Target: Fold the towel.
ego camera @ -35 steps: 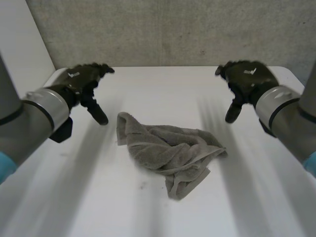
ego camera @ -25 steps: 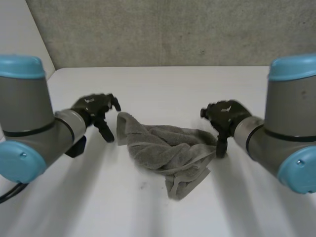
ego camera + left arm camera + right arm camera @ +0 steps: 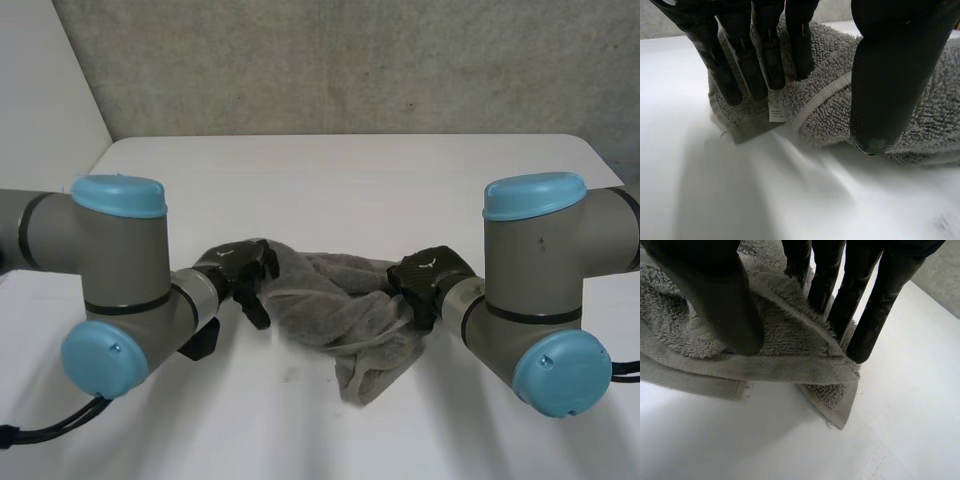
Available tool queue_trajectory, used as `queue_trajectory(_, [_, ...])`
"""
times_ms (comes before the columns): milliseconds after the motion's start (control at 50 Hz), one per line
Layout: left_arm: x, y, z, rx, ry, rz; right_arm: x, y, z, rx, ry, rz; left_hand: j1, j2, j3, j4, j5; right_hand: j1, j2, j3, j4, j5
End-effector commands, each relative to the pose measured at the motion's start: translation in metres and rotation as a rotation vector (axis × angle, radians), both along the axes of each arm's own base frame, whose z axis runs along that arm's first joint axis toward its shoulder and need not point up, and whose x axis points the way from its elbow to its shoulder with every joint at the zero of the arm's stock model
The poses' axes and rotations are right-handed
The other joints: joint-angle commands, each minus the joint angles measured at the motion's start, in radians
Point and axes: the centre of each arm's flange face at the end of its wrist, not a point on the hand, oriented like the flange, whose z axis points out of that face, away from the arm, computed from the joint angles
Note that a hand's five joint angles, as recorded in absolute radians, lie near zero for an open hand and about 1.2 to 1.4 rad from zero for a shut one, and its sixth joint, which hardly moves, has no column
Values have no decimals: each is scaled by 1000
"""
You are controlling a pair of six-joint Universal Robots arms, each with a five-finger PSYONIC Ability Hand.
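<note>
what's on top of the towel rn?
Left hand is closing on one end of the towel, right hand on the other. The table beneath its folds is hidden.

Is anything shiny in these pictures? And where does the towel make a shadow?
Left wrist view: the thumb tip of the left hand looks a little shiny, over the towel. Right wrist view: the towel throws a soft grey shadow on the white table under its edge. Head view: a faint shadow runs along the towel's near edge.
</note>
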Motion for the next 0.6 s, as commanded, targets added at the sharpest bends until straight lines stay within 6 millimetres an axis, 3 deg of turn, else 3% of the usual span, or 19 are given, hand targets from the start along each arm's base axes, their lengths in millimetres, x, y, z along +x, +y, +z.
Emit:
queue_trajectory(20, [-10, -12, -13, -65, 46, -1, 0, -1, -1, -15, -2, 2, 84, 82, 82, 83, 83, 153, 164, 161, 161, 157])
queue_trajectory(100, [-14, -19, -15, -108, 67, -2, 1, -2, 0, -25, -7, 3, 108, 105, 106, 106, 106, 344, 355, 352, 351, 348])
queue_trajectory(160, [-17, -26, -17, -145, 86, -4, 2, -3, 0, -33, -12, 3, 334, 331, 332, 332, 333, 370, 381, 378, 377, 374])
queue_trajectory(200, [-20, -33, -20, -174, 100, -3, 3, -5, 3, -52, -20, 5, 626, 624, 624, 625, 625, 370, 381, 378, 377, 374])
queue_trajectory(260, [-22, -37, -18, -193, 108, -2, 5, -8, 5, -64, -25, 7, 768, 766, 766, 767, 767, 370, 381, 378, 377, 374])
queue_trajectory(320, [-28, -47, -5, -252, 122, -7, 11, -20, 16, -162, -27, 29, 806, 804, 804, 805, 805, 370, 381, 378, 377, 374])
queue_trajectory(360, [-34, -61, 24, -373, 112, -27, 14, -30, 26, -238, -22, 42, 806, 804, 804, 805, 805, 370, 381, 378, 377, 374])
queue_trajectory(380, [-34, -61, 24, -373, 112, -27, 19, -41, 38, -333, -20, 54, 806, 804, 804, 805, 805, 370, 381, 378, 377, 374])
queue_trajectory(400, [-38, -68, 46, -461, 103, -38, 19, -41, 39, -334, -20, 54, 806, 804, 804, 805, 805, 370, 381, 378, 377, 374])
queue_trajectory(420, [-38, -69, 46, -461, 103, -38, 25, -53, 60, -458, -38, 53, 806, 804, 804, 805, 805, 370, 381, 378, 377, 374])
queue_trajectory(440, [-41, -75, 72, -558, 97, -42, 30, -65, 87, -593, -84, 37, 806, 804, 804, 805, 805, 370, 381, 378, 377, 374])
queue_trajectory(460, [-43, -78, 105, -661, 109, -40, 30, -65, 88, -594, -84, 37, 806, 804, 804, 805, 805, 370, 381, 378, 377, 374])
queue_trajectory(480, [-43, -78, 106, -662, 109, -40, 34, -72, 115, -724, -149, 15, 806, 804, 804, 805, 805, 370, 381, 378, 377, 374])
queue_trajectory(500, [-43, -79, 138, -760, 132, -34, 35, -74, 150, -865, -234, -7, 806, 804, 804, 805, 805, 370, 381, 378, 377, 374])
queue_trajectory(520, [-43, -78, 168, -856, 172, -21, 35, -74, 150, -866, -234, -7, 806, 804, 804, 805, 805, 370, 381, 378, 377, 374])
queue_trajectory(540, [-42, -78, 168, -857, 173, -21, 33, -70, 183, -1005, -318, -27, 806, 804, 804, 805, 805, 370, 381, 378, 377, 374])
queue_trajectory(560, [-41, -76, 196, -951, 218, -6, 29, -64, 211, -1133, -393, -43, 806, 804, 804, 805, 805, 370, 381, 378, 377, 374])
queue_trajectory(580, [-37, -73, 218, -1027, 254, 17, 29, -64, 211, -1134, -394, -43, 806, 804, 804, 805, 805, 370, 381, 378, 377, 374])
queue_trajectory(600, [-37, -73, 218, -1028, 254, 17, 24, -57, 230, -1237, -447, -53, 806, 804, 804, 805, 805, 370, 381, 378, 377, 374])
